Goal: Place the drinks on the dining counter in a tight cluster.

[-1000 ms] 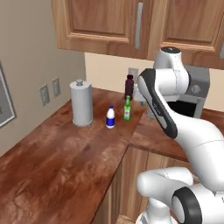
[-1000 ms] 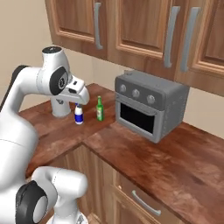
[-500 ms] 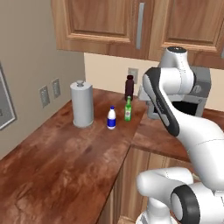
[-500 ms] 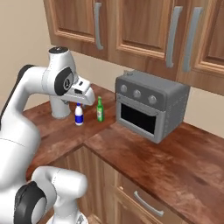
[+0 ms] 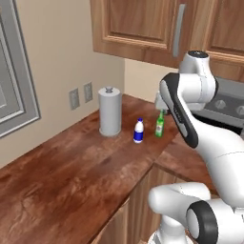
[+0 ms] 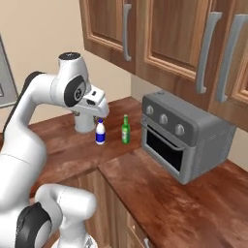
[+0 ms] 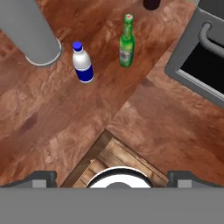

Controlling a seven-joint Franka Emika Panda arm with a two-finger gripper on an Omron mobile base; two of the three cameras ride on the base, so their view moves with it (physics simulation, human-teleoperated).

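Landmark: grey paper-towel roll (image 5: 109, 111), standing upright on the reddish-brown wood counter (image 5: 71, 176) near the wall with two outlets (image 5: 80, 95).

White bottle with blue label (image 5: 138, 130) stands upright just beside the roll, on the side toward the toaster oven (image 6: 186, 136); a small gap between them, not touching. Blue cap visible from above in the hand view (image 7: 82, 61).

Slim green bottle (image 5: 160, 124) stands upright one place farther from the roll, past the white bottle, near but apart from it. In the right base view it sits between the white bottle (image 6: 100, 132) and the toaster oven, closer to the oven's front corner (image 6: 125, 129). In the hand view it shows with a green cap (image 7: 126, 40).

A dark rounded shape (image 7: 151, 4), cut off at the top edge of the hand view, lies beyond the green bottle, away from the roll. Too little shows to name it with certainty.

Gripper (image 7: 112, 177): two dark finger tips stand far apart at the bottom of the hand view, jaws wide, nothing between them. The hand hangs above the counter, on the near side of the roll and both bottles, touching none. It looks down onto the seam where two worktop sections meet at a corner, with lighter wood cabinet below.

In the left base view the white arm (image 5: 183, 107) rises past the green bottle and partly covers the oven behind. Upper wood cabinets (image 6: 169, 34) with silver handles hang above the roll and the oven.
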